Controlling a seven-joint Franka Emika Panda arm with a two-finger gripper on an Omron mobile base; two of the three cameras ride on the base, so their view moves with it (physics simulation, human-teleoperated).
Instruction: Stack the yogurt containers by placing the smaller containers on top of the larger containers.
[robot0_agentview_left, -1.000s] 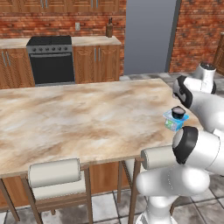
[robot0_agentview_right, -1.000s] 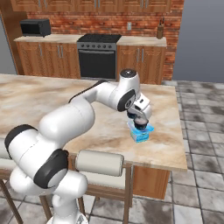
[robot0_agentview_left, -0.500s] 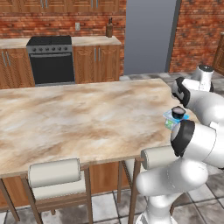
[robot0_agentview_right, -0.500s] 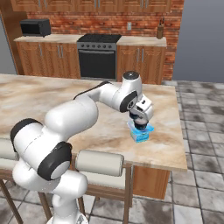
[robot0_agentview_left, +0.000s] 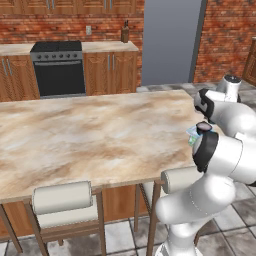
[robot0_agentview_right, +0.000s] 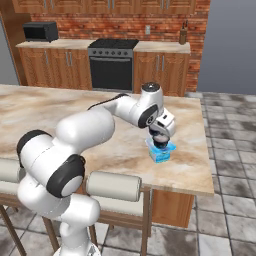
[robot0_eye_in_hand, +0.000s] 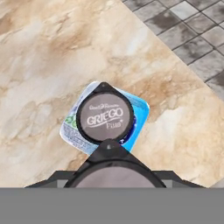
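Marbled bench (robot0_agentview_right: 100, 145) spanning the left; near its right edge, pale blue tub (robot0_eye_in_hand: 135, 114) with dark round cup (robot0_eye_in_hand: 105, 117) stacked on top. Directly above, tool (robot0_agentview_right: 161, 136) hanging over the cup; released or clenched, cannot tell.

**Brick kitchen with marble island**

A long island counter (robot0_agentview_left: 90, 135) with a beige and brown marbled top fills the middle of the room. Pale cushioned stools (robot0_agentview_left: 62, 197) stand tucked along its near side on wooden legs. Behind it, a red brick wall (robot0_agentview_left: 225, 35) backs a run of wooden cabinets (robot0_agentview_right: 50, 67) with a light worktop. A black oven (robot0_agentview_left: 58, 70) sits among them, a dark microwave (robot0_agentview_right: 41, 31) rests on the worktop at the far left, and a brown bottle (robot0_agentview_left: 125, 33) stands near the wall. A tall grey refrigerator (robot0_agentview_left: 170, 42) rises beside the cabinets. The floor (robot0_agentview_right: 235, 200) is grey stone tile. Light is even and soft.
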